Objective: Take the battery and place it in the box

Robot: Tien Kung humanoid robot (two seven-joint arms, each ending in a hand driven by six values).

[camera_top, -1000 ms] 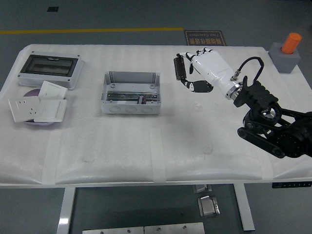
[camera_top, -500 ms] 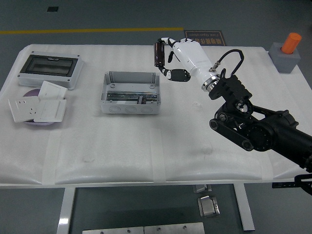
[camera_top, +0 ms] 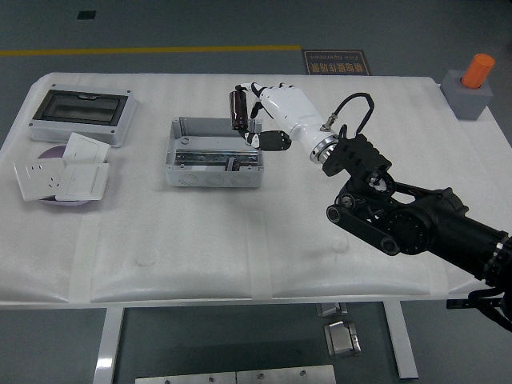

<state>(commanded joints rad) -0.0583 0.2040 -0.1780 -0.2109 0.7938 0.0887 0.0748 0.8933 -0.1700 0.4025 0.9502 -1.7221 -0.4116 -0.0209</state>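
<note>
the box (camera_top: 214, 152) sits on the table (camera_top: 264, 248). left of the box and farther back lies an enclosure (camera_top: 82, 116); left of the box and nearer, a stack of switch plates (camera_top: 64, 176). above the box's right rear corner is the battery (camera_top: 238, 110), upright in the right hand (camera_top: 276, 118). far right of the box, off the table's back corner, stands a block with a cylinder (camera_top: 472, 86).

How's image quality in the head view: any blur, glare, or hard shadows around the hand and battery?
Head view: lighting is even and diffuse, shadows on the table soft and faint. The right hand and the battery it grips look slightly soft, edges less crisp than the box. No strong glare; the white hand shell is bright but not blown out. Table edges bow a little, suggesting mild lens distortion.
</note>
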